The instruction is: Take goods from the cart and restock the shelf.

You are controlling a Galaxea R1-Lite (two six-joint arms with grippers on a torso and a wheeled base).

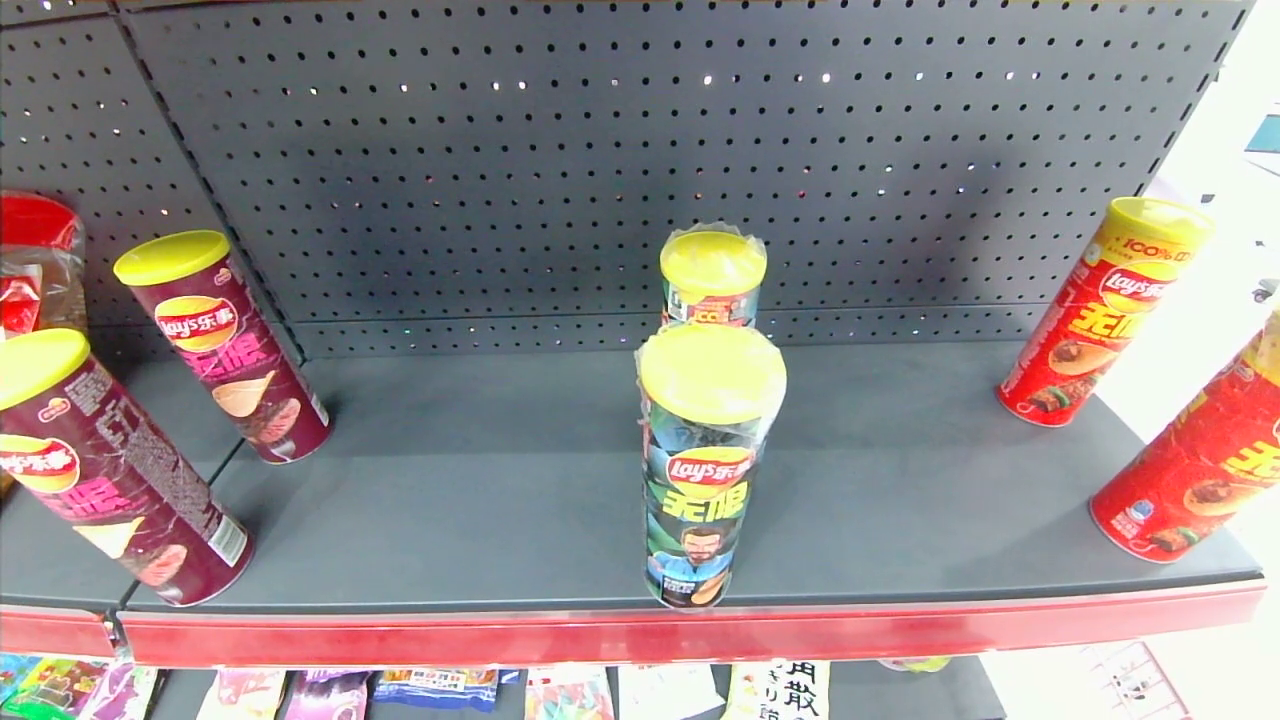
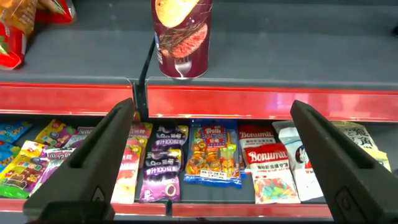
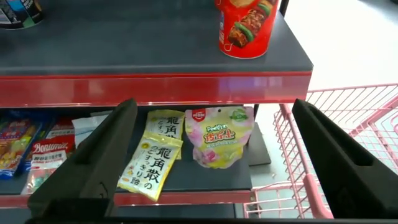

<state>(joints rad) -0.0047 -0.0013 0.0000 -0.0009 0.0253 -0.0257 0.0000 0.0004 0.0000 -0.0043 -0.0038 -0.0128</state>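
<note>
Chiefly at risk: blue can [image 1: 705,470], upright at the very front of the shelf [image 1: 480,470], base against the red lip. An arm rising from below could tip it off.
Second risk: maroon can [image 2: 182,37], near the front edge above the left gripper [image 2: 212,104]; same cause.
Left gripper pose: level with the lower tier, facing the snack packets [image 2: 211,155]; fingers spread wide, nothing between them.
Right gripper [image 3: 214,102] pose: at the shelf's right end, below the red can [image 3: 245,25]; claw released, empty.
Goods: cans standing on the shelf.
Cart [image 3: 309,194]: pink wire, low beside the right gripper; contents hidden.
Step, judged: no stock in hand, so a fetch from the cart is due.
</note>
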